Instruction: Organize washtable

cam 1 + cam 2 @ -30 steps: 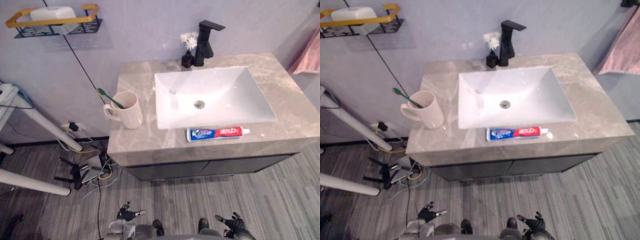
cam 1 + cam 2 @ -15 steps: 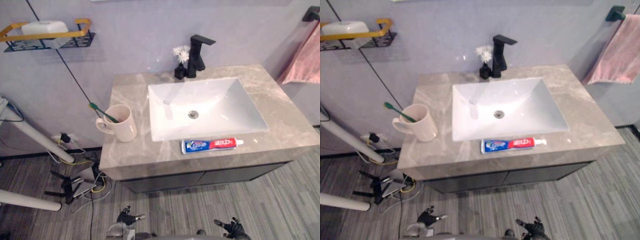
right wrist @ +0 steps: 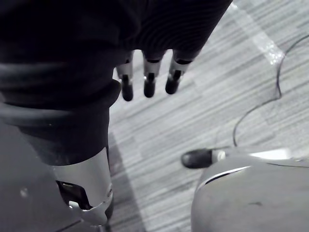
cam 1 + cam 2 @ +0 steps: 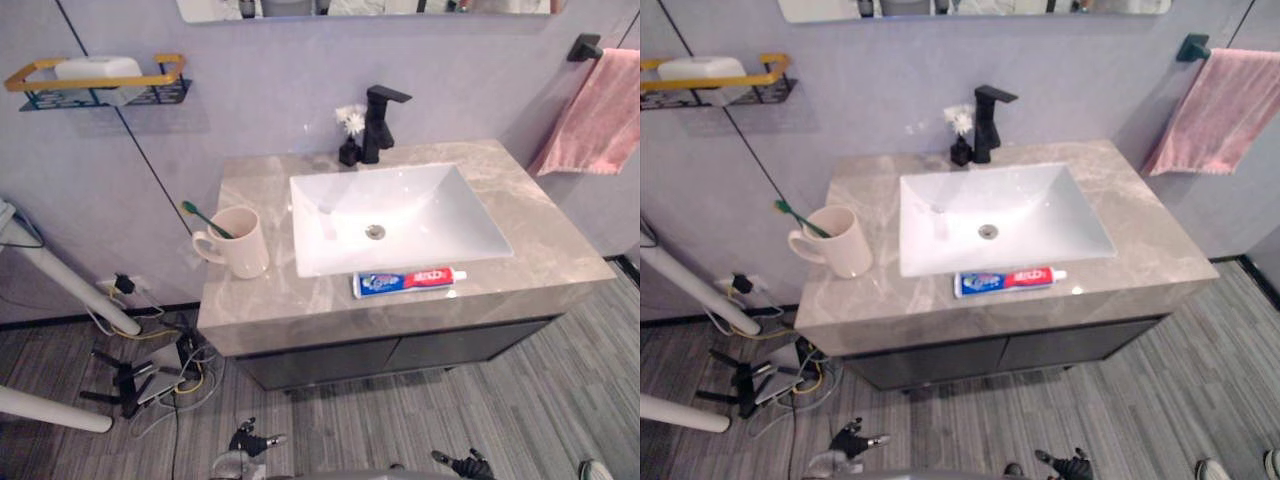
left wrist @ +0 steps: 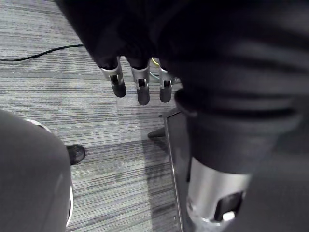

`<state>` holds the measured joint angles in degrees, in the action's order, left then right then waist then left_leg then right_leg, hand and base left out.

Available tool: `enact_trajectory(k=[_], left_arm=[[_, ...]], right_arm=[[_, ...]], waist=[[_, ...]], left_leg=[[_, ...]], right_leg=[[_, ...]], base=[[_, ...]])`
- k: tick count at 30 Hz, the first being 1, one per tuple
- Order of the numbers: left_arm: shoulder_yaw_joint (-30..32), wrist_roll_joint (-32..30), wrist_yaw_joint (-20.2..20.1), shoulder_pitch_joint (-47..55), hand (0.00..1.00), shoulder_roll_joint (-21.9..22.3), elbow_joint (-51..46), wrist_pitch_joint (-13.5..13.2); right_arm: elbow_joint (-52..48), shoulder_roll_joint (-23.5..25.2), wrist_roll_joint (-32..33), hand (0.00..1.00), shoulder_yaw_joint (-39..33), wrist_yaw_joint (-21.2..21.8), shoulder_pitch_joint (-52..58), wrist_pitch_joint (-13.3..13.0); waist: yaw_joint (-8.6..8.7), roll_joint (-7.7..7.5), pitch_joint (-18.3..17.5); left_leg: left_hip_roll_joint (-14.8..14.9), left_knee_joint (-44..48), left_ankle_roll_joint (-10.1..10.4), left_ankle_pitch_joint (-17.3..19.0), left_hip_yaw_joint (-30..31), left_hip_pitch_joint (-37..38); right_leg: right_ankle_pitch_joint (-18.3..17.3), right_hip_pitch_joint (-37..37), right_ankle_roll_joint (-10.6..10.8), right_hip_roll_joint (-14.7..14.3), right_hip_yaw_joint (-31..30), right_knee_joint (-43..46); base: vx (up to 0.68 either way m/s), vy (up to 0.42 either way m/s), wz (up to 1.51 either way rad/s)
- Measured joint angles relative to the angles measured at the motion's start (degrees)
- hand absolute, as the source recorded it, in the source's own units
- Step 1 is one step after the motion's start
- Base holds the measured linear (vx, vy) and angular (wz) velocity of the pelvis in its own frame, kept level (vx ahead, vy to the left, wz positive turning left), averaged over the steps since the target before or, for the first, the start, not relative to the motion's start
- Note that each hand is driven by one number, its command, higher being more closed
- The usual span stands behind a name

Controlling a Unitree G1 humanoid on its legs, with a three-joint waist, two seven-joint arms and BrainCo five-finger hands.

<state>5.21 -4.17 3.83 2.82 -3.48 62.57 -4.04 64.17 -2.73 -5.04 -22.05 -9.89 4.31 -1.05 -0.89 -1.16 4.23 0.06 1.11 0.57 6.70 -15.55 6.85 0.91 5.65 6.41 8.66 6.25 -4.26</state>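
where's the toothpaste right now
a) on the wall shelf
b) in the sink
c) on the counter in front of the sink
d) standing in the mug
c: the toothpaste lies flat on the counter, along the front edge of the sink. The mug holds just a toothbrush.

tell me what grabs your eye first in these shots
The white sink set in the grey marble counter draws the eye first, with a blue-and-red toothpaste tube lying on the counter in front of it. Left of the sink stands a cream mug with a green toothbrush leaning in it, and a pink towel hangs at the far right. The left hand and right hand hang open low over the floor.
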Motion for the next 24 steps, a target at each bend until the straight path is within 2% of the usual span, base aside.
enact_trajectory(k=[6, 13, 16, 20, 24], left_arm=[[0.0, 0.0, 0.0, 0.0, 0.00, 0.0, 0.0, 0.0], [-0.1, 0.0, 0.6, 0.0, 0.00, 0.1, 0.0, 0.1], [0.0, 0.0, 1.3, 0.1, 0.00, 0.1, 0.0, 0.1], [1.8, 0.0, 1.4, 0.4, 0.00, 0.0, 0.0, 0.1], [4.4, 0.0, 1.4, 1.5, 0.00, -0.2, -0.3, 0.0]], right_arm=[[0.0, 0.1, 2.3, 0.00, -0.8, 0.0, 0.5, 0.0], [-0.3, -0.1, 8.6, 0.00, -5.7, 0.0, 1.3, -0.5], [-0.5, -0.7, 9.2, 0.00, -8.9, -0.1, 1.4, -0.7], [-4.2, -3.7, 10.2, 0.00, -16.1, -0.2, 1.9, -0.9], [-13.6, -12.0, 9.6, 0.00, -23.5, -1.8, 1.8, -0.9]], waist=[[0.02, 0.01, 0.0], [0.02, 0.34, 0.0], [0.03, 0.47, -0.1], [0.18, 0.84, -0.1], [0.39, 1.45, -0.4]], left_leg=[[-0.1, -0.2, 0.0, 0.0, 0.5, 0.0], [-0.1, -0.3, 0.0, -0.1, 0.8, 0.0], [-0.1, -0.3, 0.0, -0.1, 0.8, 0.0], [-0.1, -0.3, 0.0, -0.1, 0.7, 0.1], [-0.1, -0.3, 0.0, -0.1, 0.2, -0.2]], right_leg=[[0.0, -0.1, 0.0, 0.1, 0.9, 0.0], [0.0, 0.1, 0.0, 0.1, 1.8, 0.0], [0.0, 0.1, 0.0, 0.1, 1.8, 0.1], [0.0, 0.0, 0.0, 0.2, 1.9, 0.3], [0.0, -1.0, 0.0, 0.4, 1.8, 1.2]], base=[[0.00, -0.002, 0.04], [0.00, -0.008, 0.02], [-0.01, -0.009, 0.00], [-0.03, -0.019, -0.01], [-0.04, -0.022, -0.07]])
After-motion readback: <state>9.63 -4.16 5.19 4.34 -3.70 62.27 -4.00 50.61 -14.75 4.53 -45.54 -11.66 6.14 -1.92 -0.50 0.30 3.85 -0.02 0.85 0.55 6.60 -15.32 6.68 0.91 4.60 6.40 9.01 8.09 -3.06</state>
